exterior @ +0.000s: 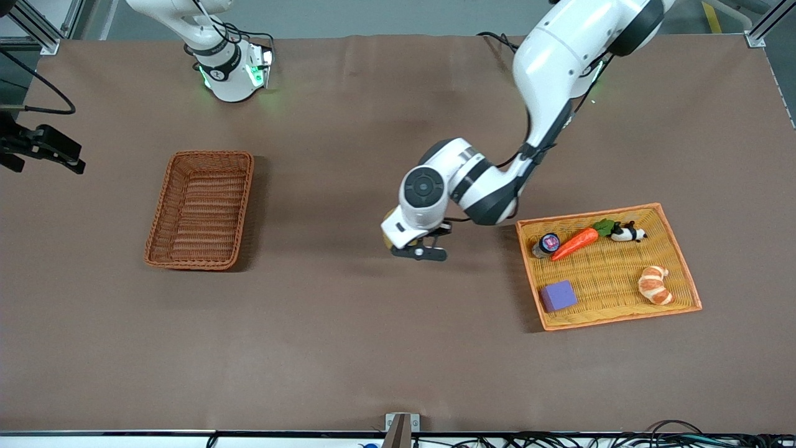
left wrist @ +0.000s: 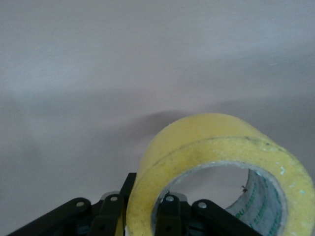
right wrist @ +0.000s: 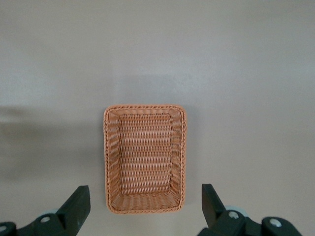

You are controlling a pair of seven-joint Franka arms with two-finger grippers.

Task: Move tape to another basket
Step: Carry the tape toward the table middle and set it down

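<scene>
My left gripper (exterior: pixel 415 247) is shut on the tape (exterior: pixel 389 234), a yellowish roll with a grey core, and holds it in the air over bare table between the basket and the tray. In the left wrist view the tape (left wrist: pixel 216 162) fills the lower part, and the left gripper (left wrist: pixel 144 212) has one finger outside the roll's wall and one inside the core. The reddish-brown wicker basket (exterior: pixel 160 214) stands empty toward the right arm's end of the table. The right gripper (right wrist: pixel 145 199) is open high above the basket (right wrist: pixel 106 157); it is at the left edge of the front view.
A flat orange-rimmed yellow tray (exterior: pixel 612 277) lies toward the left arm's end, holding a carrot toy (exterior: pixel 575 244), a panda toy (exterior: pixel 628 233), a croissant (exterior: pixel 655 285), a purple block (exterior: pixel 558 295) and a small jar (exterior: pixel 546 244).
</scene>
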